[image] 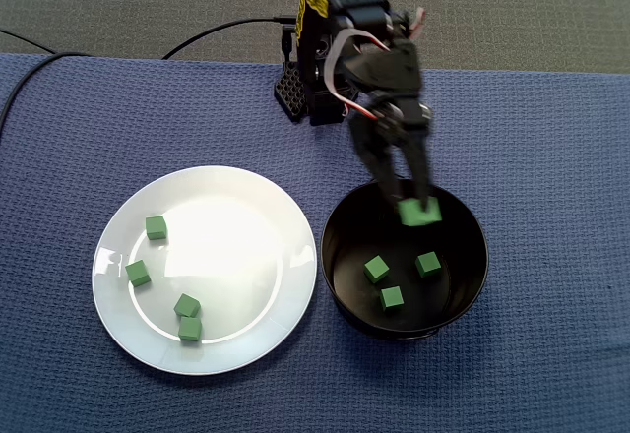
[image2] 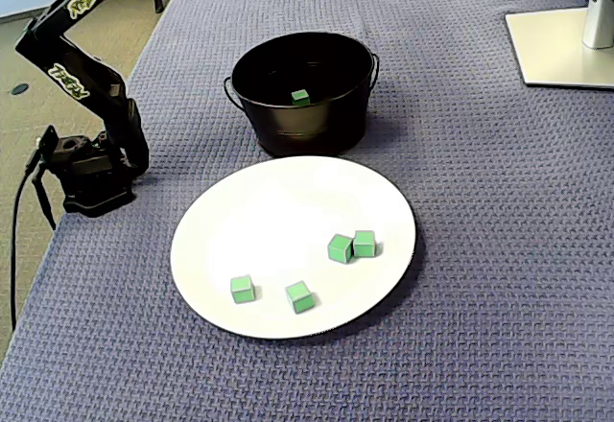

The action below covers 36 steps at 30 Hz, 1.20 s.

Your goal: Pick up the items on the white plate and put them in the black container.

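In a fixed view my gripper points nearly level over the far rim of the black container, shut on a green cube. Three green cubes lie on the container's floor. The white plate sits to its left and bears several green cubes. The other fixed view shows the container behind the plate, with one cube showing inside and several cubes on the plate. There the gripper is cut off by the top edge.
The arm's base stands at the left of the blue woven cloth. A white stand foot rests at the far right. Cables run off the back edge of the table.
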Each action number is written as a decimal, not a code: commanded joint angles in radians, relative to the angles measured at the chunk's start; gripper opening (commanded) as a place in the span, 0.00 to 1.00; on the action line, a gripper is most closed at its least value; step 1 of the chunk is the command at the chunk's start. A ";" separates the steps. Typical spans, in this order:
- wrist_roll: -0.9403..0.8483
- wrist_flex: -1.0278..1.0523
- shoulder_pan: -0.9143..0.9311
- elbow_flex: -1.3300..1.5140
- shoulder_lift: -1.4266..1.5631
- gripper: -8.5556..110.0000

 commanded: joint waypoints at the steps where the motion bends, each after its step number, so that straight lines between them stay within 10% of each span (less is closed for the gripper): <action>1: 0.005 -0.063 -0.100 0.144 0.017 0.07; 11: -0.066 -0.288 -0.086 0.462 -0.141 0.08; 17: -0.020 -0.244 -0.029 0.463 -0.115 0.33; 28: -0.156 0.328 0.166 -0.163 0.021 0.34; 36: -0.126 0.684 0.765 -0.543 -0.132 0.31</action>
